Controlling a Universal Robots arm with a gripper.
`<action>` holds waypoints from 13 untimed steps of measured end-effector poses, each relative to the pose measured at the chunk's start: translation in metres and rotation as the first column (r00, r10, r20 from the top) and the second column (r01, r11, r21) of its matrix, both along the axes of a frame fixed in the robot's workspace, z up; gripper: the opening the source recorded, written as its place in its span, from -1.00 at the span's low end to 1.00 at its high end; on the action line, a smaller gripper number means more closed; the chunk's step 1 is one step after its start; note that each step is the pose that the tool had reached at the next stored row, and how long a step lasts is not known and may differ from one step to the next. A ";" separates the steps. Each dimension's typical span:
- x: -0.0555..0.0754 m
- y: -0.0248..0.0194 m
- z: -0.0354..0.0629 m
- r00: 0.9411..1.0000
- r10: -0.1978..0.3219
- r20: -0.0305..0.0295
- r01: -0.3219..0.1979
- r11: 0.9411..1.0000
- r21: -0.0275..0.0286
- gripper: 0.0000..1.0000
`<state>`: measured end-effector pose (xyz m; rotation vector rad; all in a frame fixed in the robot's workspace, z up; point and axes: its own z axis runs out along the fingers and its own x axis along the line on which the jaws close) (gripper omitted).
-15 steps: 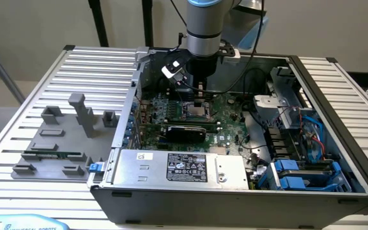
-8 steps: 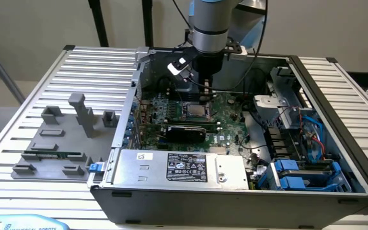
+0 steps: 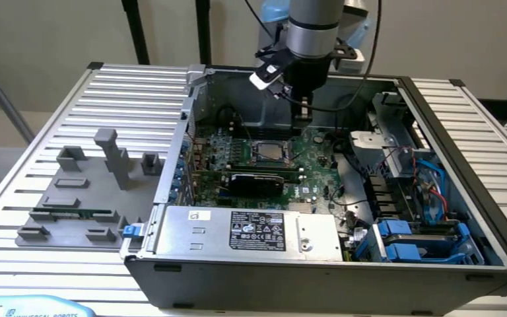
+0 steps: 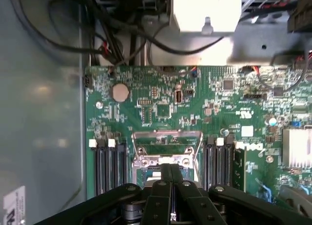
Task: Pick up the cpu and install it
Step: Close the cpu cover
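A ribbed grey metal counter carries an open computer case, which sits across its middle and toward three o'clock. At nine o'clock from the case lies a grey fixture plate with upright blocks, and a green memory stick rests on it. At seven o'clock, at the counter's edge, shows a pale blue label.
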<state>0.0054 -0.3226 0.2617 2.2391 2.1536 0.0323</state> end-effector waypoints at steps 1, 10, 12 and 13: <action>0.004 -0.0004 0.0022 1.000 0.000 -0.001 0.000 1.000 0.000 -0.79; 0.044 -0.0021 0.0047 1.000 0.000 -0.008 0.000 1.000 0.000 -0.79; 0.052 -0.0023 0.0044 1.000 0.000 -0.008 0.000 1.000 0.000 -0.79; 0.055 -0.0025 0.0036 1.000 0.000 -0.009 0.000 1.000 0.000 -0.79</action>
